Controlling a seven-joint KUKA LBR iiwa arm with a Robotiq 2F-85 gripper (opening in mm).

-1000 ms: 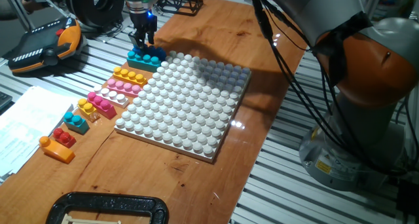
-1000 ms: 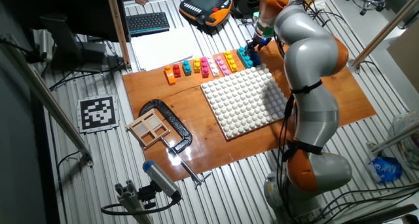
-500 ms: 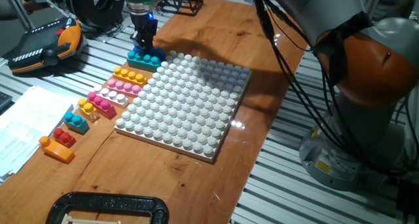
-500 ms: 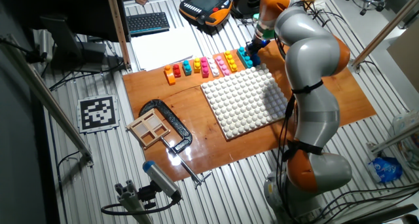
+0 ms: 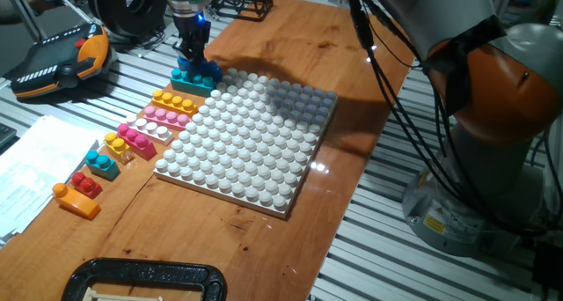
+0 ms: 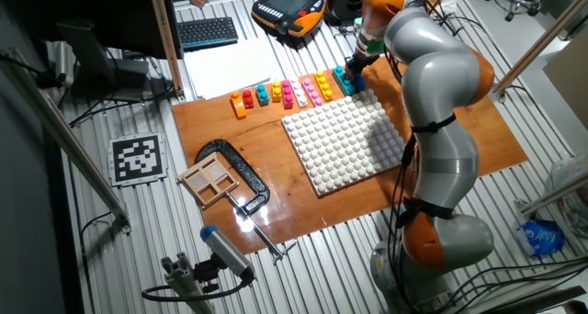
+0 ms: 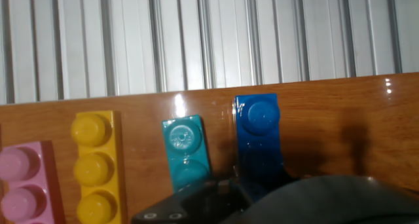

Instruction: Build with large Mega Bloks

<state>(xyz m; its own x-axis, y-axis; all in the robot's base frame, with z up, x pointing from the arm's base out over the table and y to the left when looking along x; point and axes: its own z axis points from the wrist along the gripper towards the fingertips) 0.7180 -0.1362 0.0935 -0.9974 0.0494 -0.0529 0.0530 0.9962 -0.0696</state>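
My gripper (image 5: 193, 60) stands at the far end of the brick row, down on a blue brick (image 5: 209, 69) that sits beside a teal brick (image 5: 187, 79). The fingers look closed on the blue brick. In the hand view the blue brick (image 7: 258, 129) runs under the dark gripper (image 7: 256, 185), with the teal brick (image 7: 186, 149) left of it, then a yellow brick (image 7: 96, 162) and a pink brick (image 7: 23, 181). The row continues with yellow (image 5: 173, 101), pink (image 5: 164, 116), magenta (image 5: 138, 139), teal (image 5: 103, 165), red (image 5: 85, 184) and orange (image 5: 75, 201) bricks. The gripper also shows in the other fixed view (image 6: 352, 68).
The white studded baseplate (image 5: 255, 134) lies right of the row on the wooden board. A black clamp (image 5: 141, 279) sits at the near edge, papers (image 5: 31, 165) at the left, and a teach pendant (image 5: 62, 63) behind. My arm's base (image 5: 484, 116) is at the right.
The fingers, apart over the blue and teal bricks one second ago, have drawn closer together at the blue brick. The other bricks have not moved.
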